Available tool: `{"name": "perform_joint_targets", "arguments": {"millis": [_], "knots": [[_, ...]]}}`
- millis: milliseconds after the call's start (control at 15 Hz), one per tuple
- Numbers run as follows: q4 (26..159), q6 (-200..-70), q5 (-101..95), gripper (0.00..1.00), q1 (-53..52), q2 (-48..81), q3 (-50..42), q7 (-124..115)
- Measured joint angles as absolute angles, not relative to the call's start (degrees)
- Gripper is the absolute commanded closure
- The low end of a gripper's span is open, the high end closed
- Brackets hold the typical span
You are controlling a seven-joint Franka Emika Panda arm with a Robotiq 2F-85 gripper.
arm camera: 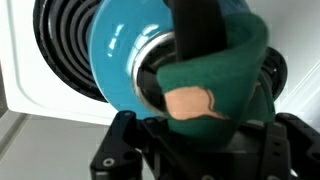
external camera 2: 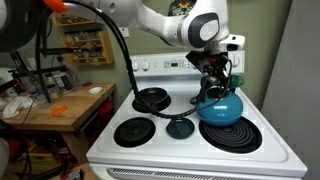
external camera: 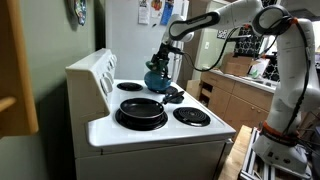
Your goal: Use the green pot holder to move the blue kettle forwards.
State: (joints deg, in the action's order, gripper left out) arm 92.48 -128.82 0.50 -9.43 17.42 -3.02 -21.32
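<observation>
Gripper (external camera 2: 214,78): clamped on pot holder (arm camera: 225,95), folded over kettle handle.

Stove (external camera 2: 268,152): reference for all positions below.

Front burner (external camera 2: 237,136): bare, on stove's front row, directly ahead of kettle. Probable set-down spot.

Pan (external camera 2: 152,98): on stove's rear row, at the burner beside the bare rear one. Well apart from kettle and off the travel path.

Kettle (external camera 2: 219,106): between rear and front burners of stove.

Pot holder: floppy, so expect slip. Clamp firmly through cloth, with gripper centred on handle (arm camera: 196,28).

Procedure:
- Raise only enough to clear coil ridges.
- Travel straight toward stove front, slowly, to limit swing beneath handle.
- Hold loose cloth edges off coils.
- Lower level onto front burner.
- Confirm base sits flat before opening jaws.
</observation>
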Motion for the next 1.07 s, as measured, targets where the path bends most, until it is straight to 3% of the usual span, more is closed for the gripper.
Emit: {"name": "perform_joint_targets", "arguments": {"millis": [1067], "knots": [[97.1, -131.8, 0.4, 1.0, -6.5, 16.7, -3.2, -21.4]]}}
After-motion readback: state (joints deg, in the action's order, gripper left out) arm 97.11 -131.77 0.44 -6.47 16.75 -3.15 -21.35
